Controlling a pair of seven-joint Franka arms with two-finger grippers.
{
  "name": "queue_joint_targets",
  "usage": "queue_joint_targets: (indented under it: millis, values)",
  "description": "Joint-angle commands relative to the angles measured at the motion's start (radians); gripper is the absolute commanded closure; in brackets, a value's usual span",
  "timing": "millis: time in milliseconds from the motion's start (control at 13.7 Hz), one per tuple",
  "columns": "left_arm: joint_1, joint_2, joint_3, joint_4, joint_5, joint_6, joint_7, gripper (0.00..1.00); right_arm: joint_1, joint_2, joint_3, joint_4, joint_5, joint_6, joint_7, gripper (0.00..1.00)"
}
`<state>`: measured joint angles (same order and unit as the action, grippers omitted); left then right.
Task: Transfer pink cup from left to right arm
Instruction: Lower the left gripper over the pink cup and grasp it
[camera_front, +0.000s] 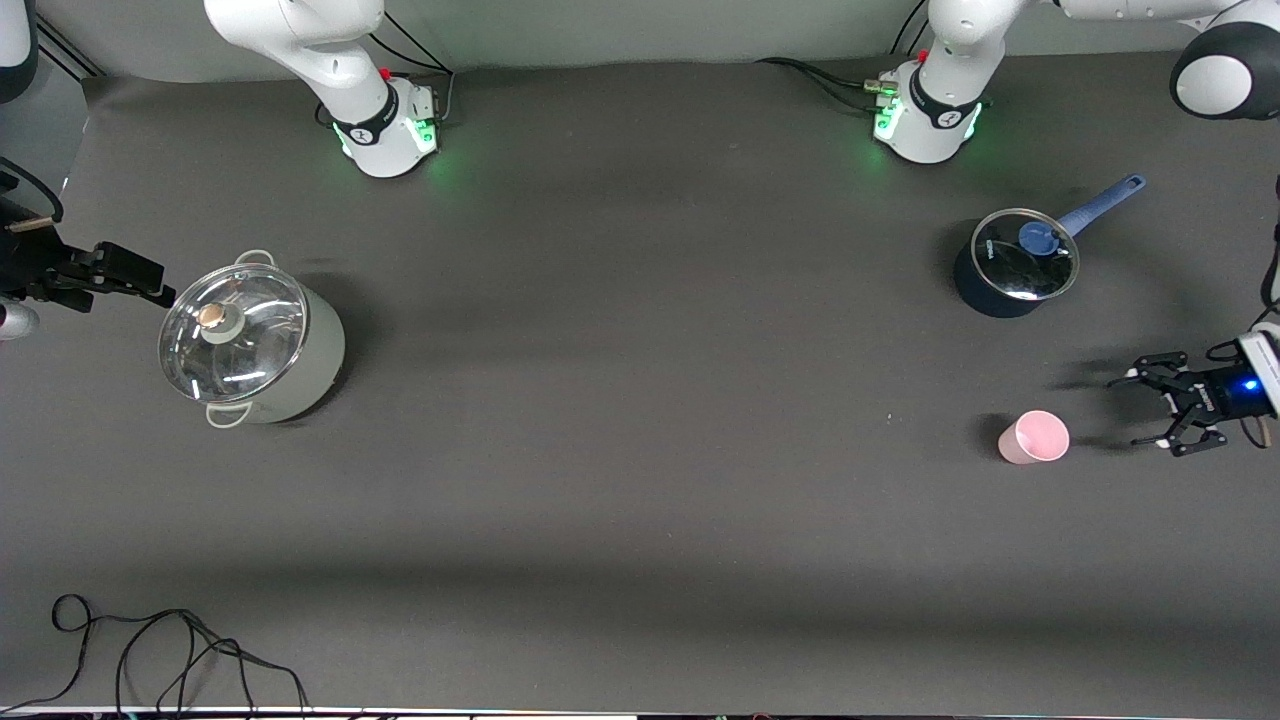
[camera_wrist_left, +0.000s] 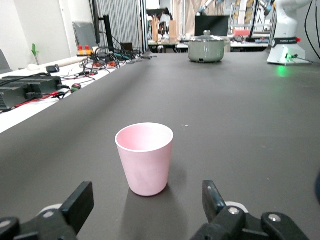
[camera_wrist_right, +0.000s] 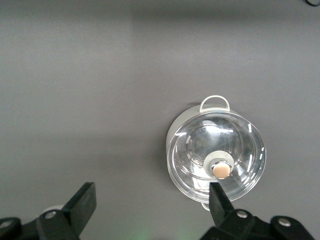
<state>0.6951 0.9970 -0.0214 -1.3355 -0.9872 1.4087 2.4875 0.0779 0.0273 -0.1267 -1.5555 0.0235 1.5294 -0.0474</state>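
Toward the left arm's end of the dark counter (camera_front: 640, 450), the pink cup (camera_front: 1034, 437) is standing upright with its mouth open upward, nearer the front camera than the lidded blue saucepan (camera_front: 1015, 263); the left tool (camera_front: 1150, 410) is hovering just beside the cup a little above the counter, its fingers (camera_wrist_left: 80, 205) spread apart and not touching it; the right tool (camera_front: 120, 270) is hanging with fingers apart above the counter at the right arm's end, beside the glass-lidded pale-green stockpot (camera_front: 252, 340), where that arm is waiting.
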Motion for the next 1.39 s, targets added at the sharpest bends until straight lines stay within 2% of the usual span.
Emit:
queue_joint_targets:
  millis: [0,293,659,1317]
  values:
    - [0.006,0.066,-0.038,0.036,-0.024,-0.019,0.017,0.02,0.002,0.0,-0.002,0.011,0.003,-0.002,-0.012,0.0]
    - [0.004,0.104,-0.064,0.036,-0.047,-0.013,0.033,0.02,0.002,0.0,-0.002,0.011,0.004,-0.002,-0.012,0.0]
    - [-0.002,0.132,-0.101,0.035,-0.085,0.058,0.071,0.02,0.002,0.0,-0.002,0.011,0.004,-0.002,-0.011,0.0]
    - [-0.026,0.18,-0.152,0.033,-0.113,0.081,0.108,0.01,0.002,0.0,-0.002,0.012,0.004,-0.002,-0.012,0.0]
